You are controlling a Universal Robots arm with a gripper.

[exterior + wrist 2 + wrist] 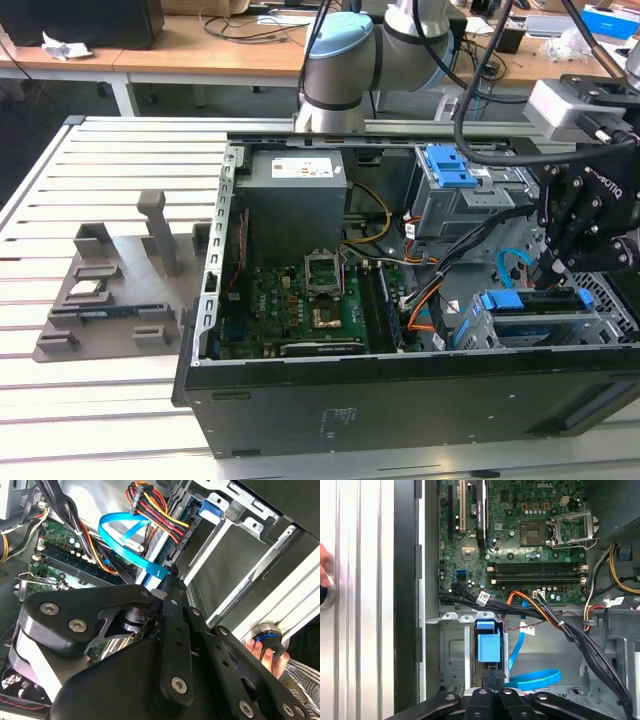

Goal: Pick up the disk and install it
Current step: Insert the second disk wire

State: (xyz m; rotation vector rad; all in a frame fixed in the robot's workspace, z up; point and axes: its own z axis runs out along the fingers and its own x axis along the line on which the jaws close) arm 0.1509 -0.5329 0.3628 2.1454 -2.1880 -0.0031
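The disk stands on edge in the grey drive cage at the near corner of the open computer case, on the exterior view's right; its bright blue carrier bracket shows along the top. In the first wrist view the disk appears as a blue block between the cage's rails. My black gripper stands directly over it. The fingers are pressed together in both wrist views, with their tips at the disk's end and nothing between them.
A second cage with a blue latch stands behind. A blue flat cable and black and orange wire bundles run beside the disk. The motherboard fills the case middle. A grey fixture sits on the slotted table. A person's hand rests outside the case.
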